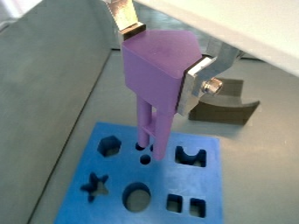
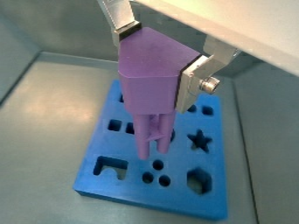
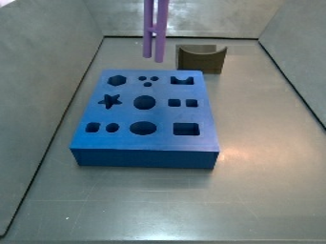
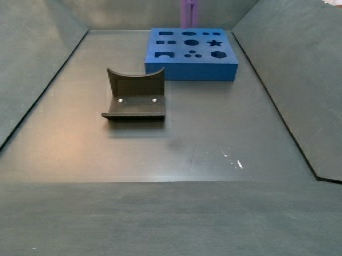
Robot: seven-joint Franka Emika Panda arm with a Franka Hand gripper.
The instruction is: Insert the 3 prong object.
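My gripper [image 1: 162, 52] is shut on the light-purple 3 prong object [image 1: 158, 66], with one silver finger on each side of its thick head; it shows the same way in the other wrist view [image 2: 160, 54]. The object's rods [image 2: 152, 138] point down over the blue block [image 2: 117, 179], close to the cluster of three small round holes [image 1: 145, 154]. In a side view the rods [image 3: 154, 29] hang from the top edge, their tips a little above the block's [image 3: 147, 133] far end. In another side view only a bit of the object [image 4: 190, 12] shows behind the block [image 4: 191, 65]. The gripper is out of both side views.
A brown curved block [image 3: 200, 57] stands just beyond the blue block's far right corner; it also shows in a wrist view [image 1: 222, 103] and in a side view [image 4: 134, 97]. Grey walls [image 3: 57, 105] slope up around the grey floor [image 4: 174, 150].
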